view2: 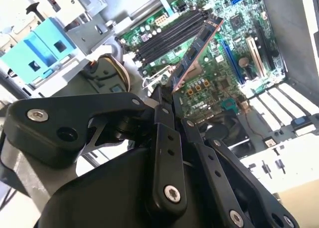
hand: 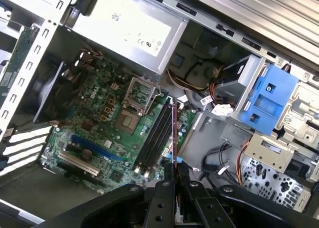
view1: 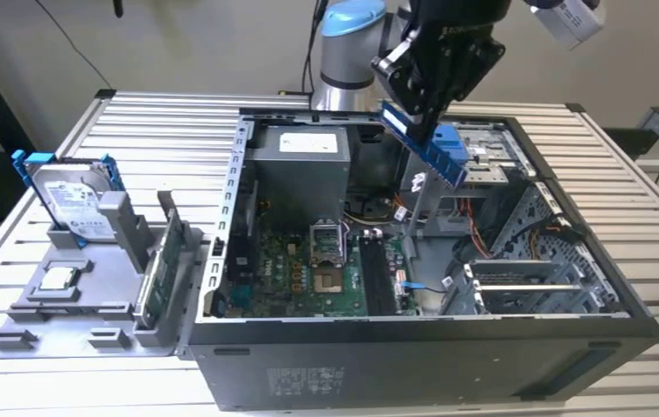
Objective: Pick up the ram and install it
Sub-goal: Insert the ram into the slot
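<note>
My gripper (view1: 412, 111) hangs above the open computer case (view1: 422, 356), shut on the ram (view1: 425, 149), a slim blue stick that slants down out of the fingers. In the second wrist view the ram (view2: 195, 51) juts from the fingertips (view2: 164, 101) toward the green motherboard (view2: 219, 83). The first wrist view shows the ram (hand: 174, 130) edge-on, in the air beside the black memory slots (hand: 153, 140). Those slots (view1: 376, 274) lie well below the ram, at the case bottom.
A grey fixture tray (view1: 28, 334) at the exterior view's left holds a hard drive in a blue caddy (view1: 75, 204), a square processor chip (view1: 61, 278) and a green card (view1: 158, 276). Inside the case are a power supply (view1: 306, 165), a blue drive bracket (hand: 266, 98) and loose cables (hand: 199, 88).
</note>
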You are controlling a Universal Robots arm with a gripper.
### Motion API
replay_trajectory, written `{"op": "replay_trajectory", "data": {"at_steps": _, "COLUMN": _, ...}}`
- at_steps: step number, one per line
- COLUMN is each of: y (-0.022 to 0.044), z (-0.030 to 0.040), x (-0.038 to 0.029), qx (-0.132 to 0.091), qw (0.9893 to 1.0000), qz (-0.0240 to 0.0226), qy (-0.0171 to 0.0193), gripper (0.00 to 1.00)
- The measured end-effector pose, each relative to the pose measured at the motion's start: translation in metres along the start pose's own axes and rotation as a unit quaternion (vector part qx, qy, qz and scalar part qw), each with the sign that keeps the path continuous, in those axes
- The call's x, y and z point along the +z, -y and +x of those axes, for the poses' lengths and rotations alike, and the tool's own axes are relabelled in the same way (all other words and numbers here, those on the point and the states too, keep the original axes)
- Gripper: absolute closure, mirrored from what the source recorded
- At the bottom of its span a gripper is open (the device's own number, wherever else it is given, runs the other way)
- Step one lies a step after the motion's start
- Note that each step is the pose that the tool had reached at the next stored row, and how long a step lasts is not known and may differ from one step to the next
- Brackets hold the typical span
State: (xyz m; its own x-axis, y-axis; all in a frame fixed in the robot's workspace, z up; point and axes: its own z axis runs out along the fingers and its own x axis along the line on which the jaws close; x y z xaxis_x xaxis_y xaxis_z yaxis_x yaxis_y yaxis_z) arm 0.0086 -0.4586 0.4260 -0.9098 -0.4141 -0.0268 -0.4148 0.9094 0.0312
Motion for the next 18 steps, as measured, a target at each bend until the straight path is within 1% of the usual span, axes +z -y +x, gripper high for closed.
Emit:
{"op": "replay_trajectory", "data": {"at_steps": 3, "y": 0.0004, "z": 0.0002, "x": 0.0012, "qx": 0.017, "qw": 0.9998, "qz": 0.0006, "qy": 0.0005, "gripper": 0.86}}
{"op": "replay_trajectory", "data": {"at_steps": 5, "y": 0.0005, "z": 0.0002, "x": 0.0023, "qx": 0.032, "qw": 0.9995, "qz": 0.0010, "qy": 0.0009, "gripper": 0.86}}
{"op": "replay_trajectory", "data": {"at_steps": 9, "y": 0.0006, "z": 0.0003, "x": 0.0040, "qx": 0.062, "qw": 0.9981, "qz": 0.0017, "qy": 0.0019, "gripper": 0.86}}
{"op": "replay_trajectory", "data": {"at_steps": 12, "y": 0.0006, "z": 0.0003, "x": 0.0051, "qx": 0.084, "qw": 0.9965, "qz": 0.0023, "qy": 0.0026, "gripper": 0.86}}
{"op": "replay_trajectory", "data": {"at_steps": 14, "y": 0.0007, "z": 0.0003, "x": 0.0059, "qx": 0.099, "qw": 0.9951, "qz": 0.0027, "qy": 0.0030, "gripper": 0.86}}
{"op": "replay_trajectory", "data": {"at_steps": 18, "y": 0.0007, "z": 0.0004, "x": 0.0073, "qx": 0.129, "qw": 0.9917, "qz": 0.0035, "qy": 0.0040, "gripper": 0.86}}
